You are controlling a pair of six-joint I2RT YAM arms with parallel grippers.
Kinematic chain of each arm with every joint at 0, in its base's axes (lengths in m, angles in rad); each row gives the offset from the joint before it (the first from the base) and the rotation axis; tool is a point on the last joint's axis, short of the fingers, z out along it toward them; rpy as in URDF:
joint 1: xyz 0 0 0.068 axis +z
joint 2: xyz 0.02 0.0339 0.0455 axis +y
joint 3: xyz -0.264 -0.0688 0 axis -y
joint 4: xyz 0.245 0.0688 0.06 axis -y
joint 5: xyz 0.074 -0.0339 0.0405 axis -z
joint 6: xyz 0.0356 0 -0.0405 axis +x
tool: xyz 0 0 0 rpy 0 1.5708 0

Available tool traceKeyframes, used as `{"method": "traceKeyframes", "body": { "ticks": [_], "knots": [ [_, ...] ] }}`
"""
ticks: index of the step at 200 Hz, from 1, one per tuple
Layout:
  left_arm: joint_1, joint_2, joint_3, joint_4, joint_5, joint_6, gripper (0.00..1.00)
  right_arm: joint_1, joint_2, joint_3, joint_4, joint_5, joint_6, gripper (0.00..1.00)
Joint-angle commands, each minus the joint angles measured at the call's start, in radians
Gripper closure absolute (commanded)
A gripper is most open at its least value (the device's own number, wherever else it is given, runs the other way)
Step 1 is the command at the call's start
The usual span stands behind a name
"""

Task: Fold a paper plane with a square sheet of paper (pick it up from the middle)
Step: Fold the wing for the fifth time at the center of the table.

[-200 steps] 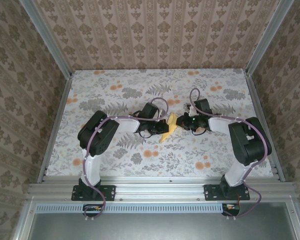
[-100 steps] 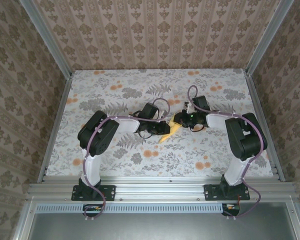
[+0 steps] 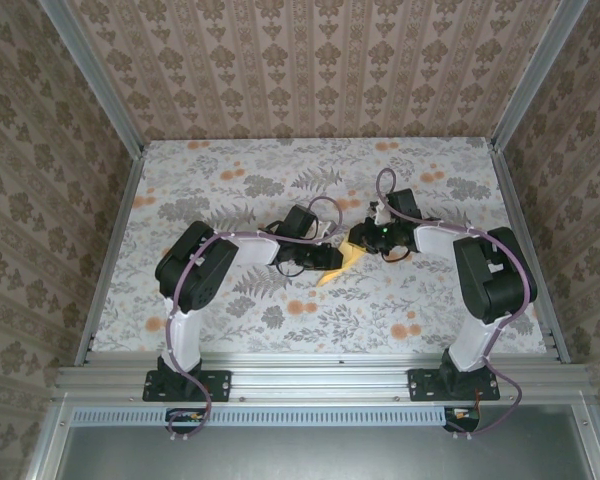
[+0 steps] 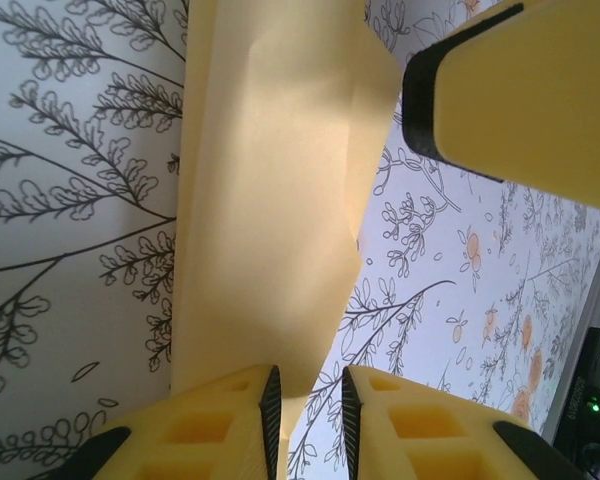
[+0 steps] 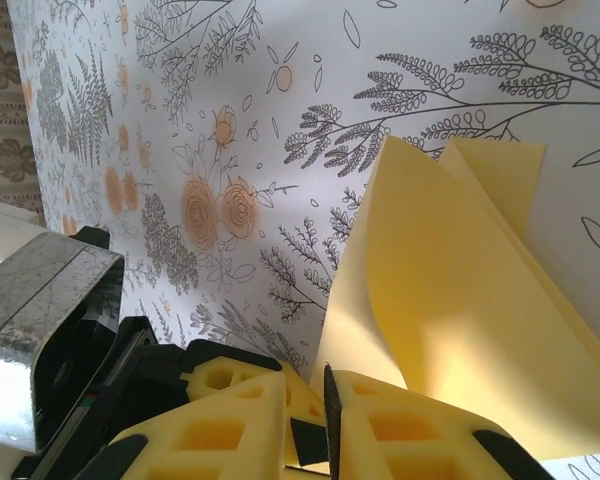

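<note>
A narrow, folded yellow paper plane is lying on the flowered cloth at mid-table, between the two arms. The left gripper is straddling one end of it, fingers slightly parted, with a gap showing beside the paper. The right gripper is at the opposite end, fingers slightly parted.

The folded yellow paper (two layers fanning apart at its top) lies at lower right on the flowered cloth. At the bottom edge, the right gripper is by its lower corner, jaws slightly parted.
</note>
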Motion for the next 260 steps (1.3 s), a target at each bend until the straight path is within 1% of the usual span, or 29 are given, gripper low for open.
{"method": "traceKeyframes", "body": {
  "ticks": [1, 14, 44, 86, 174, 220, 253, 260],
  "knots": [
    [-0.001, 0.015, 0.007, -0.077, 0.038, 0.032, 0.74, 0.005, -0.011, 0.022, -0.029, -0.022, -0.017, 0.8],
    [-0.001, 0.016, 0.01, -0.078, 0.042, 0.035, 0.74, 0.011, -0.004, 0.018, -0.024, -0.029, -0.015, 0.82],
    [-0.001, 0.026, 0.023, -0.09, 0.052, 0.047, 0.83, 0.028, 0.013, 0.014, -0.016, -0.035, -0.012, 0.84],
    [-0.002, 0.031, 0.033, -0.1, 0.06, 0.062, 0.87, 0.041, 0.046, -0.004, -0.016, -0.025, -0.018, 0.85],
    [-0.009, 0.014, 0.052, -0.107, 0.075, 0.061, 0.87, 0.046, 0.058, -0.058, -0.092, 0.05, -0.083, 0.88],
    [-0.012, -0.023, 0.067, -0.127, 0.073, 0.057, 0.84, 0.047, 0.069, -0.07, -0.122, 0.086, -0.104, 0.89],
    [-0.019, -0.081, 0.08, -0.228, 0.013, 0.09, 0.82, 0.047, 0.08, -0.08, -0.122, 0.094, -0.105, 0.9],
    [-0.02, -0.092, 0.077, -0.253, -0.033, 0.097, 0.82, 0.047, 0.082, -0.08, -0.119, 0.093, -0.106, 0.9]
  ]
}}
